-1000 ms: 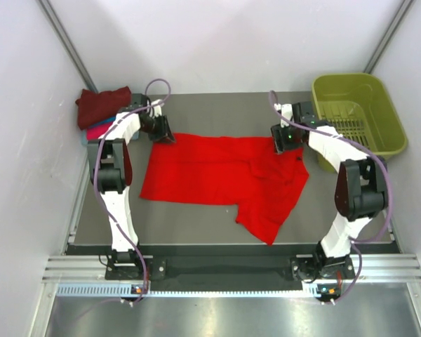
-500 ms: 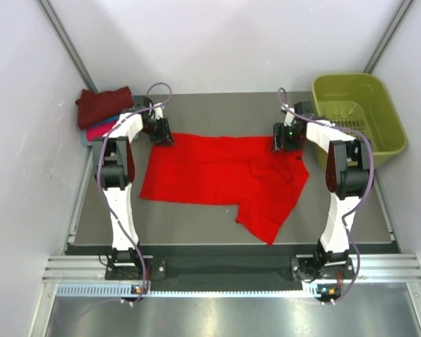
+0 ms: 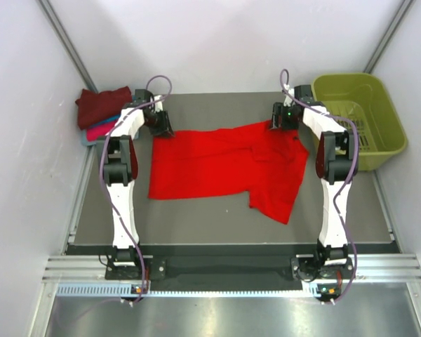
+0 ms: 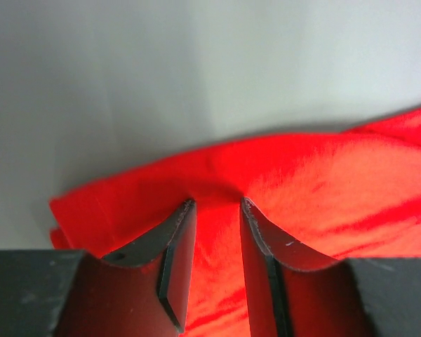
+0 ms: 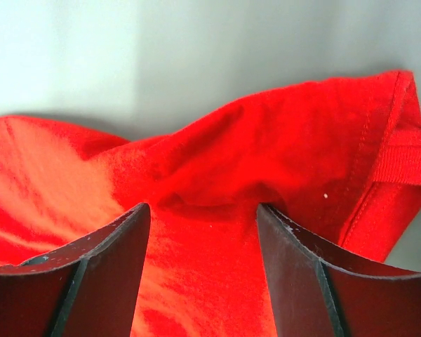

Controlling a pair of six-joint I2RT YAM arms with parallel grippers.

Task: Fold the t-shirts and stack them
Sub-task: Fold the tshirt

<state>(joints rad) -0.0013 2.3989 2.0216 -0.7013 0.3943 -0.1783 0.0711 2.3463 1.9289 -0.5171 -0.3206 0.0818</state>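
The bright red t-shirt lies spread on the grey table, one sleeve trailing toward the near right. My left gripper sits on its far left corner. In the left wrist view that gripper is part open at a ridge of the red t-shirt, with cloth filling the narrow gap. My right gripper is at the far right corner. Its jaws stand wide apart, with the red t-shirt lying loose between them and humped up ahead of the tips. Folded t-shirts, maroon over magenta, are stacked at the far left.
An olive-green plastic basket stands at the far right, close beside my right arm. White walls close in the table on the left, back and right. A metal rail with both arm bases runs along the near edge.
Both grippers have moved toward the back wall, and the red t-shirt's far edge has been drawn back with them. The sleeve at the near right has slid away from the front edge.
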